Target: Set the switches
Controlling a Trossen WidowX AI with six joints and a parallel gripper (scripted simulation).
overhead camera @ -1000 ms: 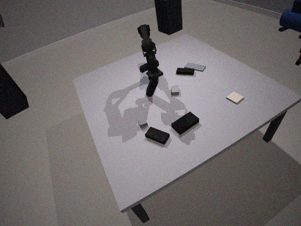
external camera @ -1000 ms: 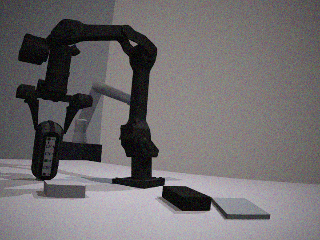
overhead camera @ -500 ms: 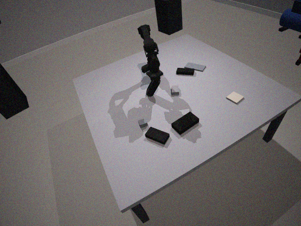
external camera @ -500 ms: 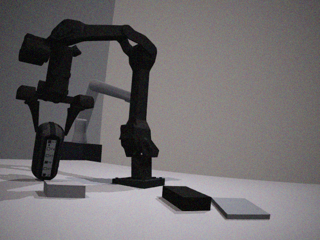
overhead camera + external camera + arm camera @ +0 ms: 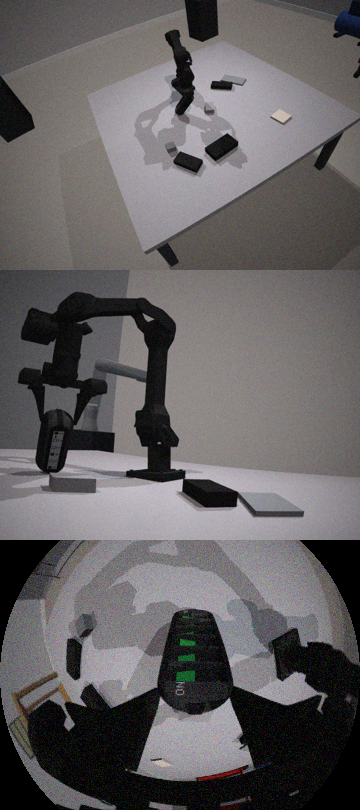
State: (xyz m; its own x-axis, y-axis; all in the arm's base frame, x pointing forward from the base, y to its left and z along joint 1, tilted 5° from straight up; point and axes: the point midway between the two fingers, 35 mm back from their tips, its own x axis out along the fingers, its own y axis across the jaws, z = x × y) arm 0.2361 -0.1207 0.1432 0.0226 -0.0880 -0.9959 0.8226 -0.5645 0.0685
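My gripper [image 5: 58, 421] [image 5: 195, 691] is shut on the dark grey controller unit [image 5: 183, 105] [image 5: 43, 450] [image 5: 195, 696], its fingers on both sides of the unit's upper end. The unit stands on end, slightly tilted, its lower end at or just above the bench [image 5: 244, 191]. The exterior view shows the underside label [image 5: 55, 450]: from the top, squares 1, 4 and 6 look filled; 2, 3 and 5 look empty. The wrist view shows the switch side with "ON" near the held end and green patches on several switches; the far ones are too small to read surely.
Black modules [image 5: 221, 146] [image 5: 188, 161] lie toward the front. Another black module [image 5: 221, 86] [image 5: 209, 492] lies beside a grey plate [image 5: 234, 79] [image 5: 273, 503]. Small grey blocks [image 5: 209, 108] [image 5: 170, 147] lie near the unit. A cream plate [image 5: 281, 116] lies farther right.
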